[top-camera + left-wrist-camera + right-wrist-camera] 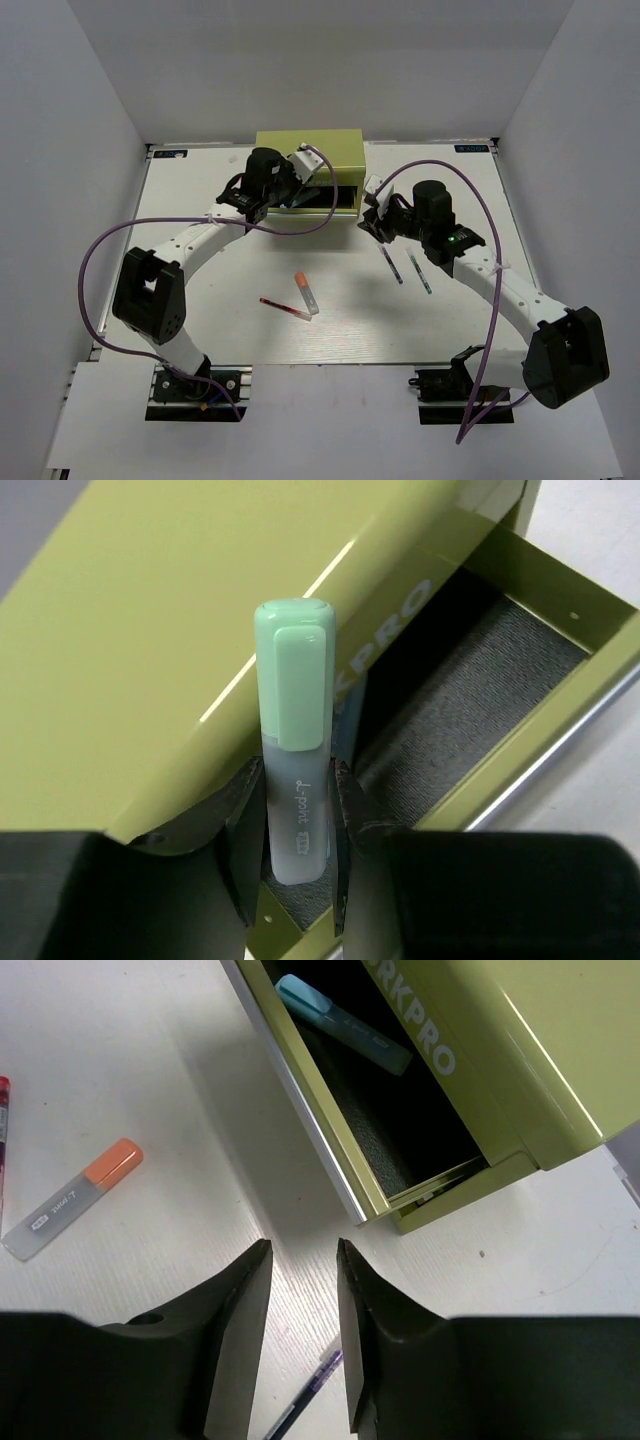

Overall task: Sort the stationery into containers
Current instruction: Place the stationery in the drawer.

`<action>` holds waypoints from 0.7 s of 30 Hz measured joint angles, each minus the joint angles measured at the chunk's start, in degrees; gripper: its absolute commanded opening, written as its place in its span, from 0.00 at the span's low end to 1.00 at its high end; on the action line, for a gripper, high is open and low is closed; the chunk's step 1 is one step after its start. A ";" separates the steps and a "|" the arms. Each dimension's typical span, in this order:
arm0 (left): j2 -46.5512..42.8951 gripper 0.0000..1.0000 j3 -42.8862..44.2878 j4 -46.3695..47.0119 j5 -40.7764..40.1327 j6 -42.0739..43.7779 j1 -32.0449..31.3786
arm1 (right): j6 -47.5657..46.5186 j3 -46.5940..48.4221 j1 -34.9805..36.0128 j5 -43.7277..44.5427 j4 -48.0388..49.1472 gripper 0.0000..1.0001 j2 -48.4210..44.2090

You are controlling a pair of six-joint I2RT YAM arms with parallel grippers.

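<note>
Currently gripped: pale green marker (297, 680), pinched at its clear barrel by the left gripper (298, 790), cap pointing away from the wrist; jaws now opening.
Why held so: poised over one end of the open drawer (470, 720) of the yellow-green cabinet (310, 145), probably lined up for a drop onto the dark liner.
Right gripper (303, 1250): jaws parted, nothing between them; hovers over bare surface (230, 290) just off the drawer's front corner, at about 4 o'clock of the cabinet.
Already sorted: light blue marker (340, 1022), lying inside the same drawer.
Left to sort: orange-capped marker (306, 292) and red pen (283, 308), close together at 6 o'clock of the drawer; dark pen (391, 266) and second dark pen (419, 273), side by side at 6 o'clock of the right gripper.
In the way: cabinet top overhangs the drawer's back part, so only the front strip seems open to a drop; purple cable (300, 231) droops across the drawer front.
</note>
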 measured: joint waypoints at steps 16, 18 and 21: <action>-8.39 0.86 -5.46 3.80 -3.37 -2.34 -0.76 | -3.89 -0.02 0.46 -8.39 -0.63 0.54 2.27; -12.48 0.89 -5.55 3.76 -4.83 -5.35 -0.76 | -4.26 -0.02 1.25 -9.27 -1.16 0.54 3.61; -19.85 1.00 -5.95 2.67 -8.74 -12.46 -0.87 | -4.35 -0.02 4.04 -9.40 -2.95 0.52 6.51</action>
